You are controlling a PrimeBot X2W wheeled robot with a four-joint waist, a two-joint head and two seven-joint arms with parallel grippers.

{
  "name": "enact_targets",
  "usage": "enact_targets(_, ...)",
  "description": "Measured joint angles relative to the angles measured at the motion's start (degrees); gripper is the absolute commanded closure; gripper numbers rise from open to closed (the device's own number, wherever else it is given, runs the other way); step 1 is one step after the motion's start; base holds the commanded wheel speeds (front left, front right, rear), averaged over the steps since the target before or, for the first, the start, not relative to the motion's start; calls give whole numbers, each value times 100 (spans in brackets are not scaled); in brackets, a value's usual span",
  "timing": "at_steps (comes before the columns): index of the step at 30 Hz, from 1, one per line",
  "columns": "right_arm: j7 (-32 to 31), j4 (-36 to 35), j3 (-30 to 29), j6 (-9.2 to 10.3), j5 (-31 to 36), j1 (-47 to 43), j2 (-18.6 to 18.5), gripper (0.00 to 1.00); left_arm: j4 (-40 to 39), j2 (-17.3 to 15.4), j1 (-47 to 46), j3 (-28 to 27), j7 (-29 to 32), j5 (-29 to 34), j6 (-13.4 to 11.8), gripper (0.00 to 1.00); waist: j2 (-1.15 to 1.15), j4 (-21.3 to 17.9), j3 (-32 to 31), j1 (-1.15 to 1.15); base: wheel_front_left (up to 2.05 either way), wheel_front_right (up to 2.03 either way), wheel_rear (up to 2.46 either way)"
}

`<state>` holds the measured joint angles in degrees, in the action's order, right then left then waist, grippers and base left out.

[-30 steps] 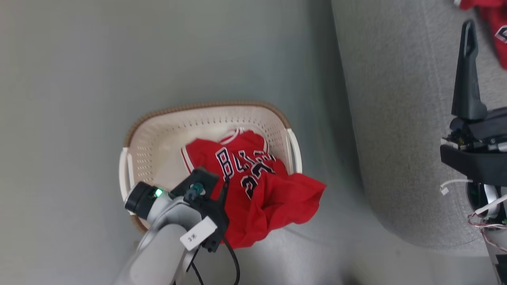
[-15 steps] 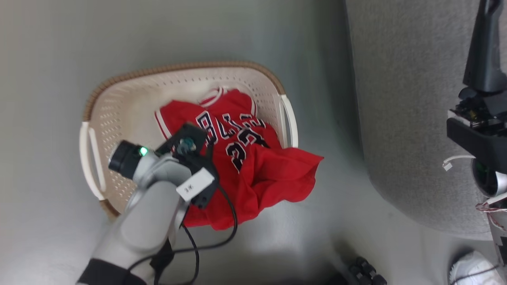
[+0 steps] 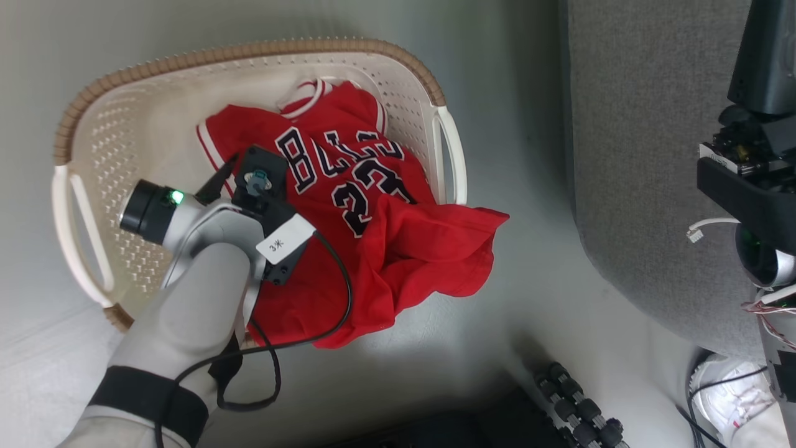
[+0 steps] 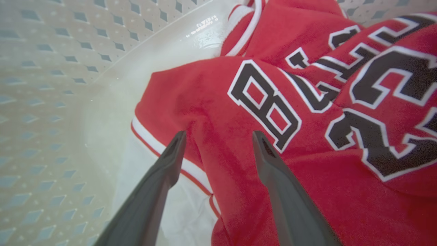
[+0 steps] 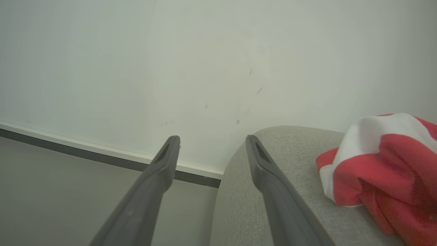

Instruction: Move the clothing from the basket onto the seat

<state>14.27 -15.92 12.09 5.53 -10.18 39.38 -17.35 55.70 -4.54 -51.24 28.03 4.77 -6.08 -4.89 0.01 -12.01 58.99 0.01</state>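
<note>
The red jersey (image 4: 218, 92), on which "B" and "2" were read, was straddled at frame centre by the wide-spread left gripper (image 4: 219, 135)

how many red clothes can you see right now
2: a jersey in the basket, spilling over its rim, and a red-and-white garment on the sofa seat. More may lie hidden under the jersey.
</note>
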Motion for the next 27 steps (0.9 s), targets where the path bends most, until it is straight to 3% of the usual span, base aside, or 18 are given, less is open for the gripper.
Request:
enact_targets(12, 26, 131, 96, -1, 15, 14, 90, 0, 430, 9, -246, -16, -8, 114, -118, 0, -1, -149, 216, -1, 0, 0, 0)
enact_targets(13, 27, 134, 98, -1, 15, 14, 93, 0, 457, 9, -269, -19, -11, 123, -123, 7, -1, -155, 220, -1, 0, 0, 0)
enact_targets(14, 27, 137, 101, -2, 15, 14, 99, 0, 489, 9, -282, -23, -18, 123, -127, 27, -1, -162, 223, -1, 0, 0, 0)
enact_targets(16, 27, 144, 103, -8, 16, 17, 104, 0, 547, 12, -293, -25, -21, 143, -166, 100, -1, -176, 226, -1, 0, 0, 0)
enact_targets(27, 45, 341, 113, -51, 82, 180, 112, 0, 719, 86, -363, -86, -289, 218, -174, 100, -1, -165, 124, -1, 0, 0, 0)
